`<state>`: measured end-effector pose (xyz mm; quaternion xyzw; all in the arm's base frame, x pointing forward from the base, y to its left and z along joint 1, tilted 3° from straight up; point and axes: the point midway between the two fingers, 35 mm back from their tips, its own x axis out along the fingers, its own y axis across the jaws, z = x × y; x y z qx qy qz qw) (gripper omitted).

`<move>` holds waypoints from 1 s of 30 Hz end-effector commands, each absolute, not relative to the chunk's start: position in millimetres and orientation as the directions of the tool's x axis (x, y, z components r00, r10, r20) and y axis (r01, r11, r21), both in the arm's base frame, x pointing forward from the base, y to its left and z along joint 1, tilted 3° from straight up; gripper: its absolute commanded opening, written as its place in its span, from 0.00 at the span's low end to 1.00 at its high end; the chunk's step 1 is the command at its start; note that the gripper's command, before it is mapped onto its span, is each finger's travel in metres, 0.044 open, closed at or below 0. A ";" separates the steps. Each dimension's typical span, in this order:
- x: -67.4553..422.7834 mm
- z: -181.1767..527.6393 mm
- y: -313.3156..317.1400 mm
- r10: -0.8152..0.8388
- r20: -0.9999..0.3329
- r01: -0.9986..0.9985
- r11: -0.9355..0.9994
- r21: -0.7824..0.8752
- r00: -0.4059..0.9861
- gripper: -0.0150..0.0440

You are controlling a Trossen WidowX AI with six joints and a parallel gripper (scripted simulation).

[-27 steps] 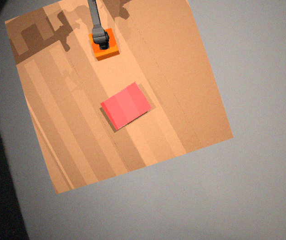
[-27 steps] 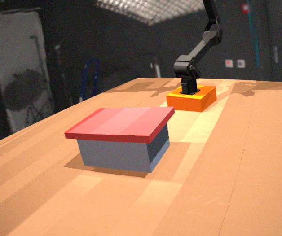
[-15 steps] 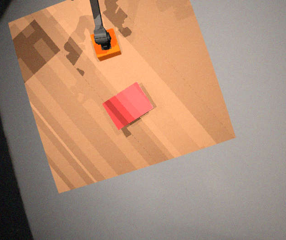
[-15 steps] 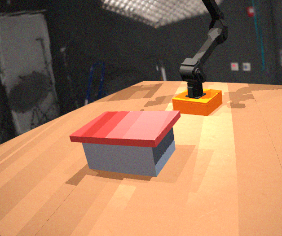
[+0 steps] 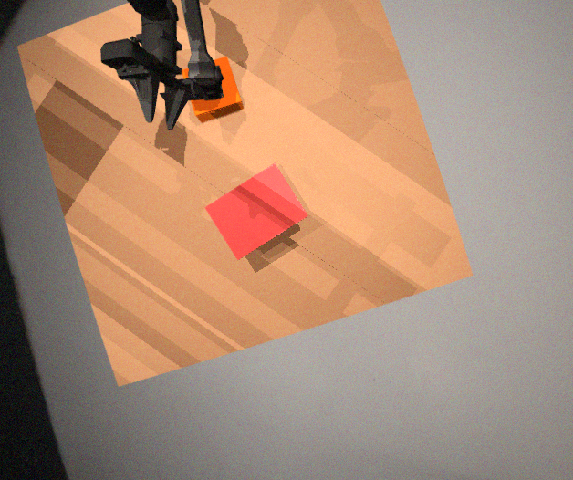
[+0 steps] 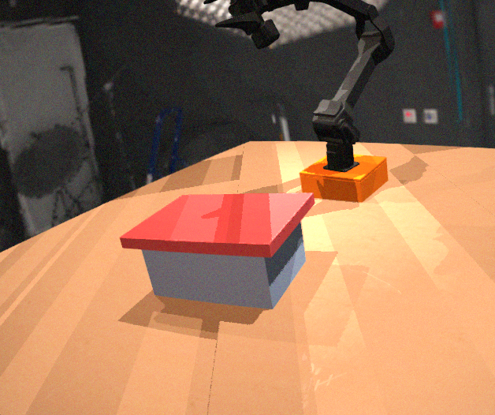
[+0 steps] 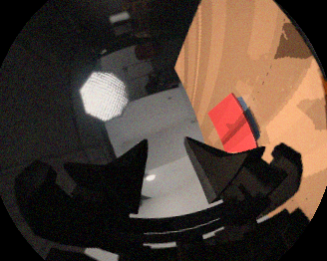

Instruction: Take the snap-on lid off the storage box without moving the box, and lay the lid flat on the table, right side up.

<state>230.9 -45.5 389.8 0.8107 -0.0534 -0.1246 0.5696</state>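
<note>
The red lid (image 5: 255, 211) (image 6: 217, 218) (image 7: 233, 125) sits on top of the blue-grey storage box (image 6: 207, 274), its top face up and its rim overhanging the walls. The box stands on the wooden table (image 5: 359, 170) (image 6: 417, 338). In the top view the lid hides the box. My gripper (image 5: 160, 124) (image 7: 165, 140) is partly open, with nothing between its fingers. It is high above the table, up and left of the lid in the top view, and touches neither lid nor box. In the exterior view it is at the top edge, partly cut off.
The orange block (image 5: 231, 95) (image 6: 337, 187) under the arm's base stands behind the box, beyond a stretch of table. The arm rises from it and reaches over the table's left part in the top view. The table's edges (image 5: 118, 383) drop to a grey floor.
</note>
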 end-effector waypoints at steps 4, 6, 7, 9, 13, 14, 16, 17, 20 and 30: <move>271.8 297.7 -25.4 -0.018 -0.376 0.372 -0.114 0.921 0.926 0.65; 276.6 276.4 -20.2 0.035 -0.423 0.425 -0.057 0.904 0.905 0.65; 279.1 260.0 -16.1 0.077 -0.457 0.459 -0.013 0.888 0.886 0.65; 281.2 227.8 -7.5 0.162 -0.517 0.513 0.071 0.856 0.841 0.65; 276.5 178.3 7.6 0.302 -0.588 0.555 0.195 0.809 0.751 0.65; 276.2 177.2 8.0 0.305 -0.589 0.555 0.197 0.808 0.748 0.65; 276.0 176.0 8.3 0.309 -0.590 0.555 0.200 0.807 0.746 0.65; 276.0 176.0 8.3 0.309 -0.590 0.555 0.200 0.807 0.746 0.65; 276.3 177.8 7.4 0.300 -0.590 0.558 0.192 0.807 0.750 0.65; 278.7 126.3 10.6 0.309 -0.590 0.555 0.200 0.807 0.746 0.65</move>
